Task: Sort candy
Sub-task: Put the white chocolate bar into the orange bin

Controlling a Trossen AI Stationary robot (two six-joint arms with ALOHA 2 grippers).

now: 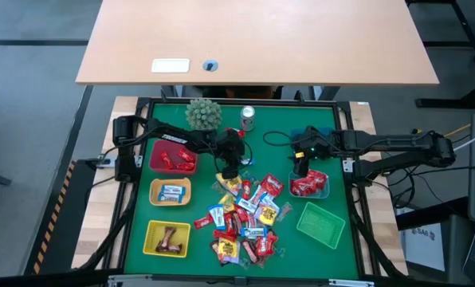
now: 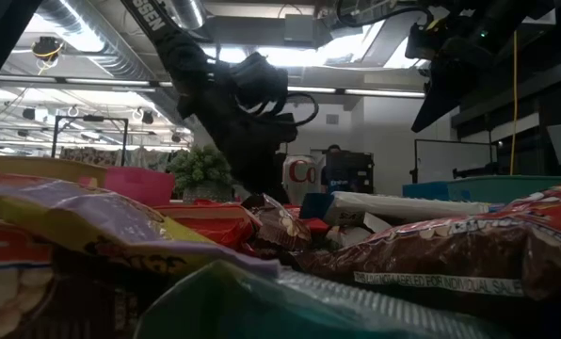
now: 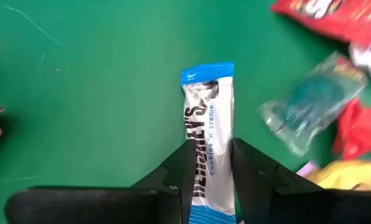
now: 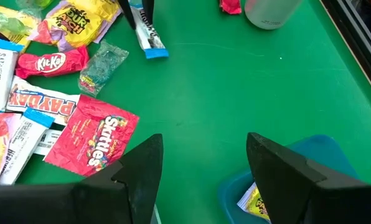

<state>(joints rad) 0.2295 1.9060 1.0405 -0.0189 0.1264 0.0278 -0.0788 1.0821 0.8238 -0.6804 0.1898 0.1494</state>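
A blue-and-white Hershey's bar (image 3: 208,134) is pinched between the left tool's (image 3: 211,163) fingers at the pile's twelve o'clock edge. The right tool (image 4: 204,163) is held wide above the blue basket (image 4: 310,163), at three o'clock on the green counter (image 1: 281,151).

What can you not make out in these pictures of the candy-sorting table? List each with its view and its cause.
- High view: the bar under the left gripper, covered by the arm.
- Left wrist view: the white and blue Hershey's bar, lower part covered by the fingers.
- Low view: the near wrappers, blurred.
- Right wrist view: the blue basket, mostly behind the fingers.
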